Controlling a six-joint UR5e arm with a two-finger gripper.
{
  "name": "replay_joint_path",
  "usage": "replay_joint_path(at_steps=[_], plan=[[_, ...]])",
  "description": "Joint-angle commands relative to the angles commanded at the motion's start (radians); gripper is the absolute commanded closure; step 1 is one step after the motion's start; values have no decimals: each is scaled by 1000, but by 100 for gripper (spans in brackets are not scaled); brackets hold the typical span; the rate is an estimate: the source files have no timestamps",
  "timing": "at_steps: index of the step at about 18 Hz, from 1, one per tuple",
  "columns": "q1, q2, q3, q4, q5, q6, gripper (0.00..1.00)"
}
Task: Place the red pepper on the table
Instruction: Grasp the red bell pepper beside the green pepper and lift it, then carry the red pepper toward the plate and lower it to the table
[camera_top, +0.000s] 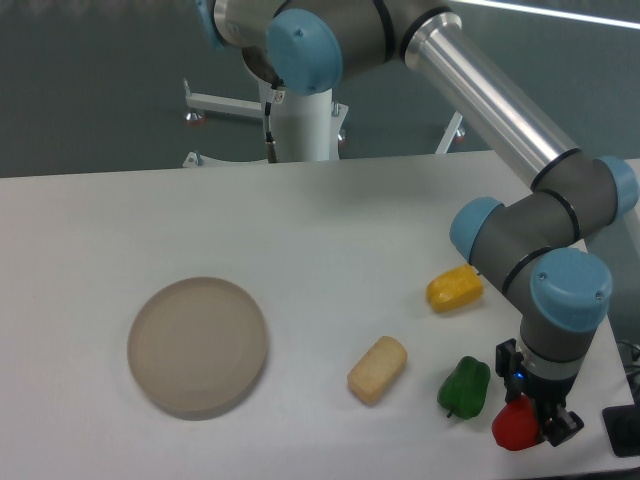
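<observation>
- The red pepper (514, 427), small and glossy, is seen near the front right corner of the table (330, 230); whether it rests on the surface cannot be told.
- The table is white and flat.

no readable text, no labels, brand marks, numbers or signs on any surface in view
</observation>
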Motion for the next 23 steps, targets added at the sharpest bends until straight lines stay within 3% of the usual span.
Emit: replay_joint_path(at_steps=[4, 9, 14, 21, 23], plan=[[-6, 0, -5, 0, 3, -5, 60], [-28, 63, -84, -15, -3, -86, 60], [-32, 205, -271, -20, -20, -127, 60], [-32, 455, -625, -17, -57, -129, 59], [-34, 543, -753, -11, -57, -129, 59]])
